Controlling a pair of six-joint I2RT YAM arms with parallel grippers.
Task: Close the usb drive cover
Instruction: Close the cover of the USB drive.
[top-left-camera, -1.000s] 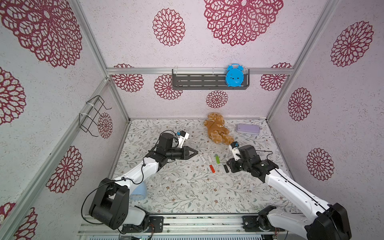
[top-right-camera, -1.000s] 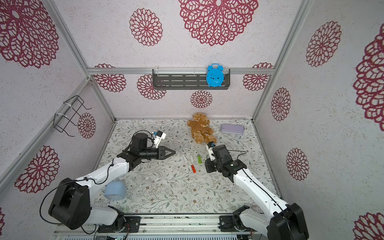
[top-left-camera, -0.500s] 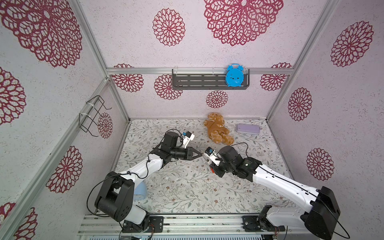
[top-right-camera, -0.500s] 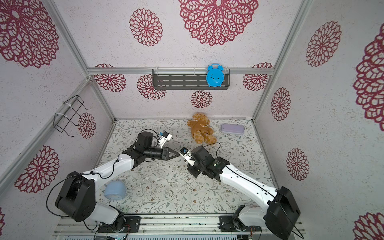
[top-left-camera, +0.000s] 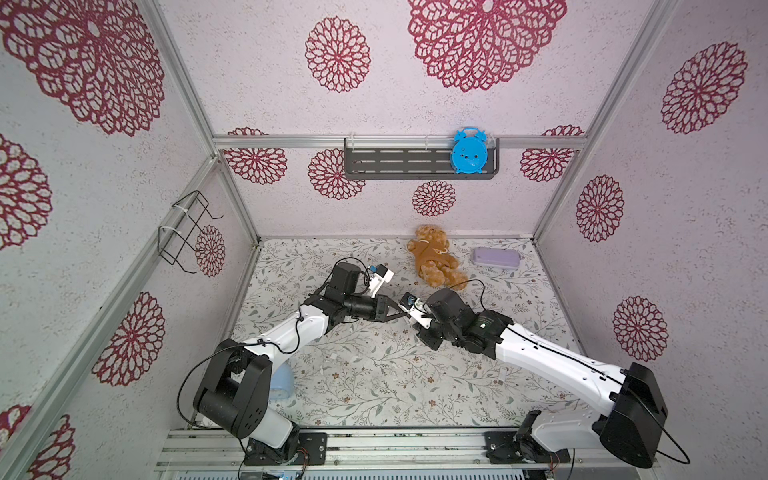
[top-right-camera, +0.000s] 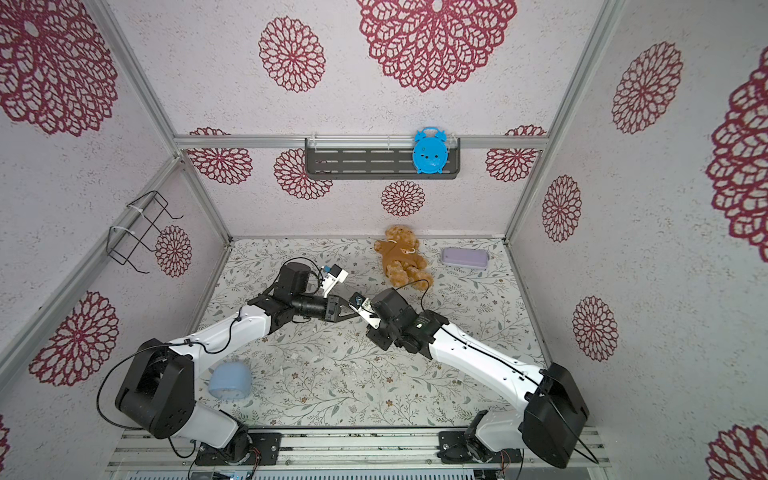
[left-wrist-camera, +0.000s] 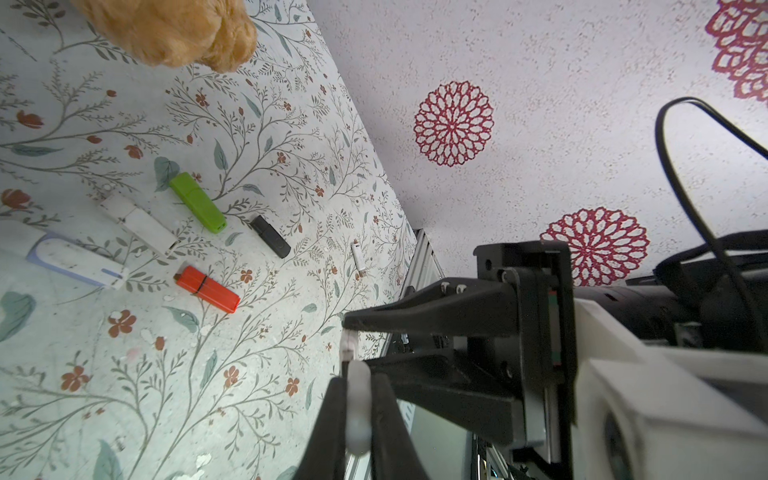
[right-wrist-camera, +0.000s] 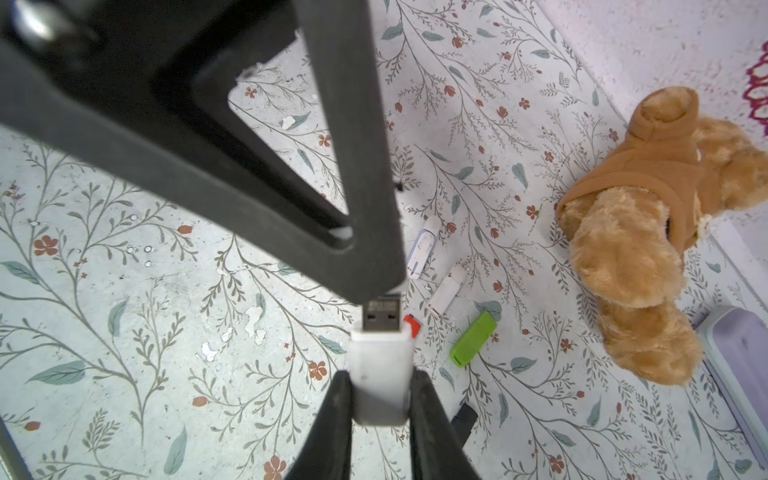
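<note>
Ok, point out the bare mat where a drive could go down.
Free: the front strip of mat between the blue cup and the right arm; the back corner behind the left arm; the stretch between purple case and right arm. Crowded: the centre, loose drives beside the teddy bear, both arms overhead.

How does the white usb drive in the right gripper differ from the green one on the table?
The white usb drive is clamped in the right gripper, off the table; the green drive lies free on the table. The white usb drive's metal plug is bare; the green drive shows no plug. Both are stick-shaped drives.
</note>
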